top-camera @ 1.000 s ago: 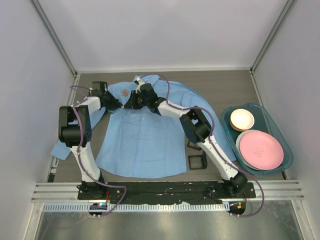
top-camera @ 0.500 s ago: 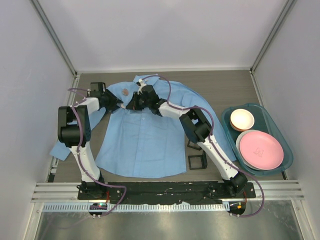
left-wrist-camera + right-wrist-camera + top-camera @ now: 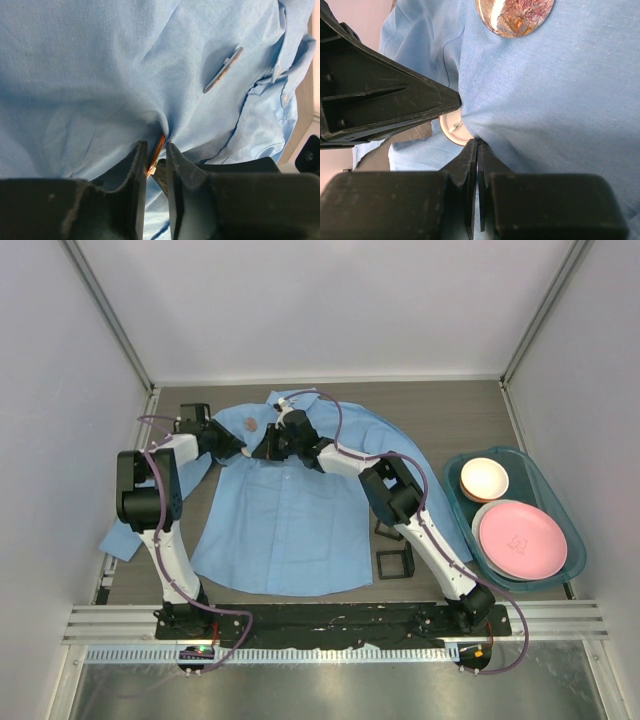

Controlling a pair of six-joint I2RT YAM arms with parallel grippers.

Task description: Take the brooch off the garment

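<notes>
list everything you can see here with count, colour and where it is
shirt: 1, light blue, spread flat mid-table
brooch: 2, round, brownish-pink, one on the shirt near the collar, one in the left claw
tray: 1, teal, right side of the table
bowl: 1, cream, far end of the tray
plate: 1, pink, near end of the tray
frames: 2, black, square, beside the shirt's right edge
table: 1, grey-brown, under everything
arms: 2, white and black, reaching to the collar
left claw: closed around one brooch
right claw: shut, pinching the shirt below the other brooch
</notes>
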